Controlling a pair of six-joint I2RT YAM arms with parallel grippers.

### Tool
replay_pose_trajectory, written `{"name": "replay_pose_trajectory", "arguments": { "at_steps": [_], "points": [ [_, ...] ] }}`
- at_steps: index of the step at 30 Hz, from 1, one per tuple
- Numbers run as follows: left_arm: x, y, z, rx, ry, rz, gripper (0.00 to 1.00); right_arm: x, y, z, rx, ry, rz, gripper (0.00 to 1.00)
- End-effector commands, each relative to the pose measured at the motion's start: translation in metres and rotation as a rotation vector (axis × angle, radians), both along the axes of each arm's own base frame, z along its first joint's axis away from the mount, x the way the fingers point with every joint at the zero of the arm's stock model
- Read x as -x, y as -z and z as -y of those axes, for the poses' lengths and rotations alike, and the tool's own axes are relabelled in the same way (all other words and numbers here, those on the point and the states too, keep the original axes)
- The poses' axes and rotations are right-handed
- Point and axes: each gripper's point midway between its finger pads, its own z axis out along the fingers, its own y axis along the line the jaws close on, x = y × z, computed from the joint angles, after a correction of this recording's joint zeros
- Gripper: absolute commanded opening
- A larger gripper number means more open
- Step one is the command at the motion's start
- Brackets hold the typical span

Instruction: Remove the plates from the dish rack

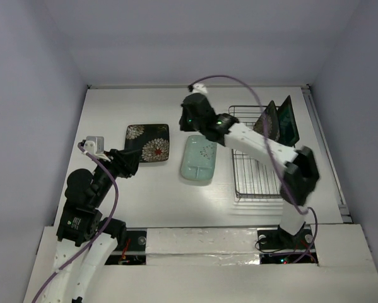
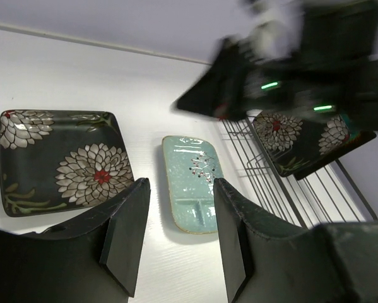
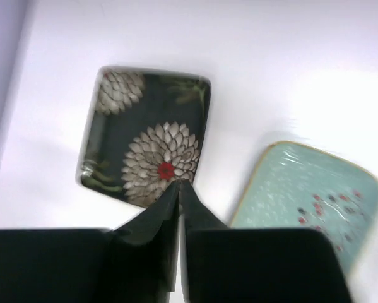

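two flat plates (image 1: 147, 142), edges apart; two upright in dish rack (image 1: 252, 180).

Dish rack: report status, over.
Left fingers open, empty. Right fingers shut, empty. Flower plate, mint plate on table; two plates standing in dish rack. No obstruction seen.

Two plates (image 1: 287, 123) upright in dish rack (image 1: 255, 180)

I count four plates: one flower plate (image 1: 147, 142) centre left, a second flower plate (image 1: 269, 120) upper right, one mint plate (image 1: 198, 160) centre, one teal plate (image 1: 288, 121) upper right. One rack (image 1: 255, 180). Two grippers: left gripper (image 2: 179, 189), right gripper (image 3: 178, 186).
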Motion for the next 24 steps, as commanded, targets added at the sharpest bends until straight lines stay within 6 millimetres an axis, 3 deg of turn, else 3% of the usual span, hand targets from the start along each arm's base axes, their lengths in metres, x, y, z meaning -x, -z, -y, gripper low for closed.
{"name": "replay_pose_trajectory", "arguments": {
  "at_steps": [1,2,3,4,8,11,13,15,17,20,24],
  "points": [
    [-0.001,-0.01,-0.001,0.015,-0.007,0.035,0.42,0.0,-0.098,0.082,0.042,0.148,0.244,0.0],
    [-0.001,-0.01,0.0,0.015,-0.005,0.036,0.42,0.004,-0.099,0.107,0.087,0.179,0.239,0.0],
    [0.0,-0.011,0.0,0.018,-0.004,0.039,0.42,0.012,-0.123,0.138,0.107,0.217,0.282,0.0],
    [0.0,-0.011,0.0,0.016,-0.002,0.039,0.42,0.009,-0.114,0.171,0.162,0.267,0.261,0.0],
    [0.0,-0.011,0.001,0.017,0.004,0.042,0.42,0.028,-0.109,0.261,0.291,0.362,0.204,0.0],
    [-0.001,-0.011,0.001,0.016,0.001,0.039,0.42,0.04,-0.101,0.307,0.383,0.419,0.16,0.02],
    [-0.001,-0.01,0.001,0.014,0.001,0.037,0.42,0.041,-0.097,0.33,0.422,0.466,0.135,0.1],
    [-0.002,-0.009,0.001,0.014,0.002,0.032,0.42,0.038,-0.087,0.355,0.459,0.51,0.092,0.32],
    [-0.002,-0.009,0.001,0.013,0.002,0.034,0.42,0.031,-0.077,0.366,0.491,0.532,0.056,0.52],
    [-0.002,-0.008,0.002,0.012,0.004,0.028,0.42,0.017,-0.067,0.377,0.503,0.557,0.019,0.62],
    [-0.003,-0.008,0.002,0.011,0.004,0.025,0.42,-0.006,-0.033,0.381,0.562,0.553,-0.074,0.61]
  ]
}}
